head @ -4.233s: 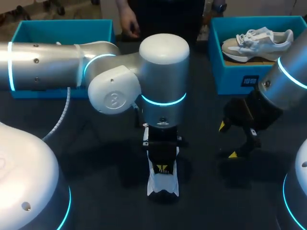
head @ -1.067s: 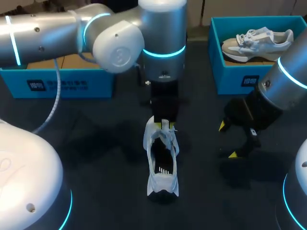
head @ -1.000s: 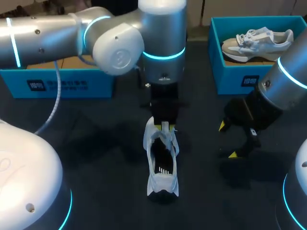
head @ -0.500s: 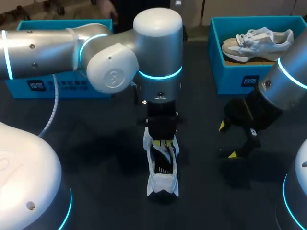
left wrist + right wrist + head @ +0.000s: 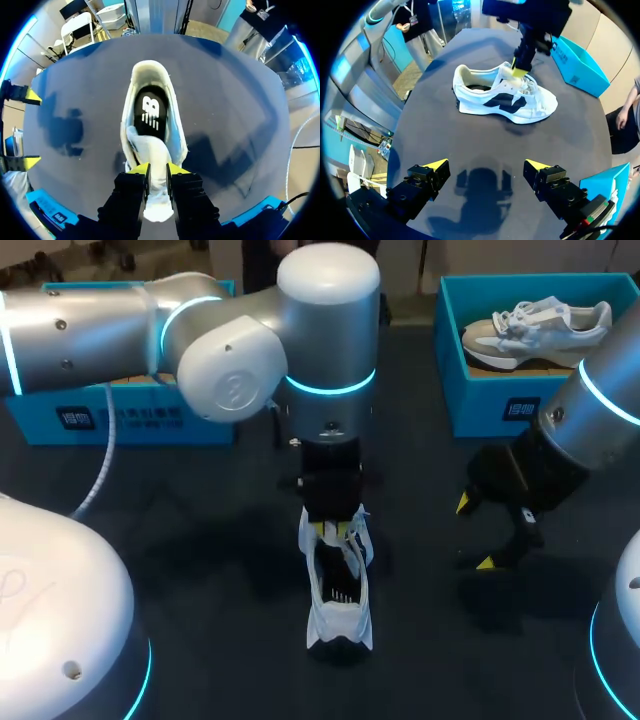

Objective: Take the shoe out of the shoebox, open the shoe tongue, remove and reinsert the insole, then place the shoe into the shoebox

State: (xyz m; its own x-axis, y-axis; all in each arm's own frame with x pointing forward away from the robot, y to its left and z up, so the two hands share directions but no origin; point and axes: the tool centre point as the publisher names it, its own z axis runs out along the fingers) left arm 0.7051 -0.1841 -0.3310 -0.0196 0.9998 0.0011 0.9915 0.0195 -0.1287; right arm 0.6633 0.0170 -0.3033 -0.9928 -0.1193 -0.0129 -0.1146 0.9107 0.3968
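silver arms, cyan light rings
left arm [image 5: 100, 325]: screws, white cable [image 5: 104, 462]; right arm [image 5: 605, 405]: black wrist, yellow fingertips [image 5: 436, 164].

Your head camera looks steeply down on the dark table [image 5: 200, 540] from behind. Left wrist camera hangs close above the white lace-up sneaker [image 5: 152, 120]; right wrist camera sees it side-on from farther off.

Dark grey matte tabletop [image 5: 200, 540], plain, evenly lit, slight sheen. Soft blurred shadows lie on it, darkest patches near the middle and toward the right side.
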